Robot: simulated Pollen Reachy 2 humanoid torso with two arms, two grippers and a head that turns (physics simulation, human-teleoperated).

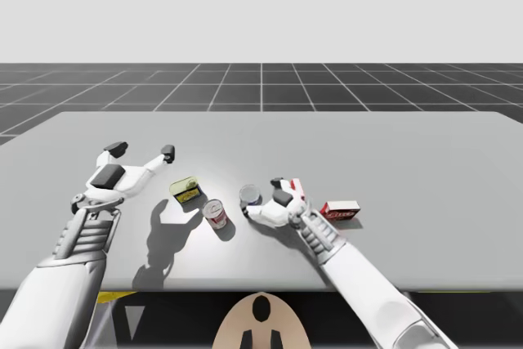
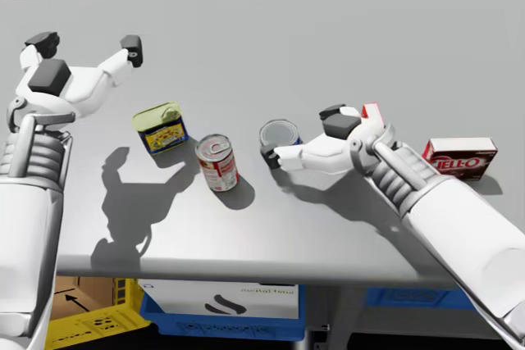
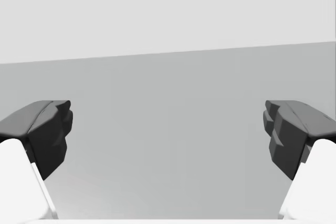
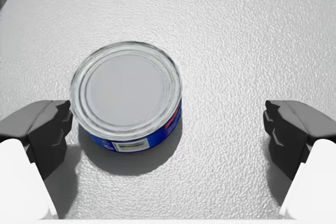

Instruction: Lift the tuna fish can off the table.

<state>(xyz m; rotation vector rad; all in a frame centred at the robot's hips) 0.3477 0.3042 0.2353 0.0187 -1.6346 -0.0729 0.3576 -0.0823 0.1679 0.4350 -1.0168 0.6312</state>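
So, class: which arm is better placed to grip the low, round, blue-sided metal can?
Right. The right gripper, open, brackets the low, round, blue-sided metal can, which sits off-centre between the fingers. The left gripper hangs open over bare table, apart from it.

White lettering is carried by the red box [image 2: 459,158], at three o'clock from the barcoded low blue can [image 2: 280,134].

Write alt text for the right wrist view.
A low blue can with a silver lid sits on the grey table between the fingers of the open right claw, close to one finger and well apart from the other.
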